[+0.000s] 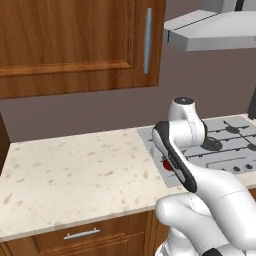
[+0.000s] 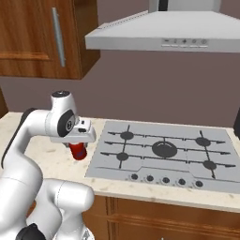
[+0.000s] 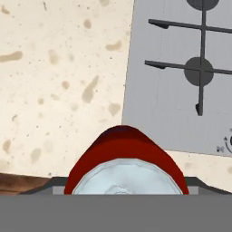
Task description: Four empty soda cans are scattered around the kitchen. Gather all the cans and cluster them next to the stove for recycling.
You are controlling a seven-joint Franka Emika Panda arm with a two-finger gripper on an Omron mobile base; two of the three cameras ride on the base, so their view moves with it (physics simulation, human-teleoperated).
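From the right base view, the white arm folds over the speckled bench (image 2: 56,161) and the end effector (image 2: 78,143) sits low at the left edge of the stove (image 2: 164,150). A red soda can (image 2: 78,151) hangs upright right under the hand, its lower half showing below the white housing, just beside the cooktop's left rim. Whether its base rests on the bench or hovers just above it can't be judged from here.

In the left base view, the arm's own elbow covers most of that spot; only a small sliver of the red can (image 1: 167,164) peeks out beside the dark joint, at the near left corner of the stove (image 1: 230,145). The brown wall cabinet (image 1: 75,45) and grey range hood (image 1: 210,30) hang above.

The hand view looks straight down the can (image 3: 124,158): silvery top end, red shoulder, close up against the camera. Beyond it lie bench (image 3: 59,77) and stove (image 3: 181,81) with two black burners. The fingertips show on either side, and the can is seated between the spread jaws and appears clamped.
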